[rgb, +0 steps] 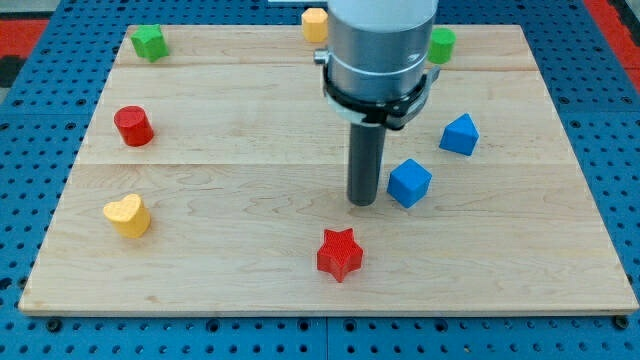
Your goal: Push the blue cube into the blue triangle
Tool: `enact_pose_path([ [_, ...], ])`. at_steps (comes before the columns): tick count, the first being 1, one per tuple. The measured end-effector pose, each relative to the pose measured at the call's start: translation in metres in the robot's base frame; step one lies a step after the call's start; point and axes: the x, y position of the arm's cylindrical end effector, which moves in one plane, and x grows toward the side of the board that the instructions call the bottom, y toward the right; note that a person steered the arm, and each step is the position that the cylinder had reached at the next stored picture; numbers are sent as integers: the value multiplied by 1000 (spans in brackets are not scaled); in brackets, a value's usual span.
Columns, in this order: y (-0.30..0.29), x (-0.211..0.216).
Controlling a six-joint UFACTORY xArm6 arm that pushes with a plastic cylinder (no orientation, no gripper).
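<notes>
Wooden board (250, 170) on blue perforated base (30, 330), seen from above and slightly in front. No containers among the items shown; all blocks resting directly on the board surface.

Centre: grey cylindrical arm housing (380, 45) with dark rod below it; my tip (362, 203) down at the board, just beside the blue cube (409, 183) on that cube's left in the view. Narrow gap or contact between the two not resolvable. No jaws on this end effector, hence nothing spread, pressed together or pinched: a plain rod only.

Task items: blue cube right of centre, turned so that one corner faces the view's bottom. Blue triangle (459, 134) up and to the view's right of the cube, near it but apart, with bare wood between them.

Other blocks: red star (339, 254) toward the view's bottom, below my tip and well apart from it. Yellow heart (127, 215) at lower left. Red cylinder (133, 126) at mid left. Green block (150, 42) at the top left corner, shape unclear. Yellow block (315, 24) at the top edge, partly hidden behind the arm housing. Green block at top right (441, 45), also partly hidden by the housing, shape unclear.
</notes>
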Motion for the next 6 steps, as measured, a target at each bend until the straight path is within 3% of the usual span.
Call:
enact_pose_path([
  [4, 69, 9],
  [6, 82, -31],
])
